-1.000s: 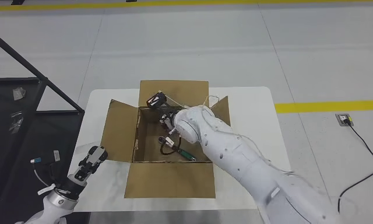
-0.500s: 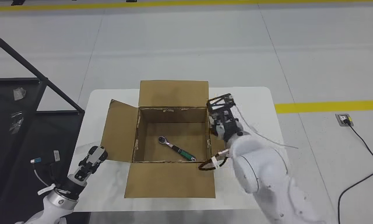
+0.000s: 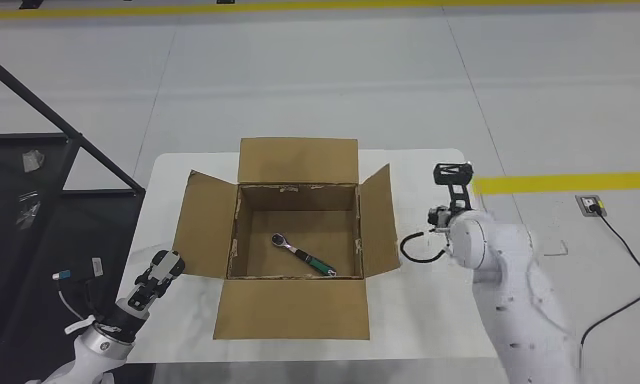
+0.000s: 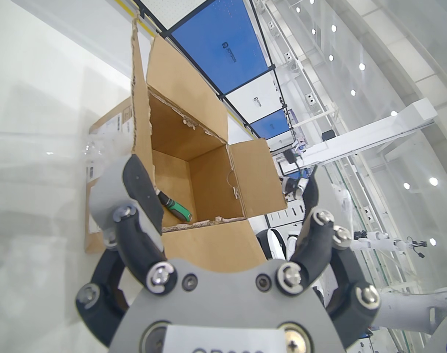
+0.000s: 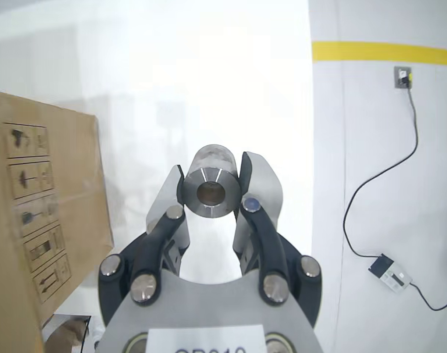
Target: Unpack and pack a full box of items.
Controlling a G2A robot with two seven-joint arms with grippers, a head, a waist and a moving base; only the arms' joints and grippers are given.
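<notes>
Hand (image 5: pixel 211 168) with socket (image 5: pixel 211 193), now outside box (image 3: pixel 290 309)

Indus. test hall, yellow floor tape (image 3: pixel 556 182), blue panels (image 4: pixel 217 42), hi ceiling lights (image 4: pixel 362 66)

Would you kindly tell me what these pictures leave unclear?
- Left wrist view: the wrench head, behind the jaws of the left gripper.
- Top view: what the right gripper holds, too small to tell.
- Right wrist view: far end of the metal cylinder, behind its near face.
</notes>
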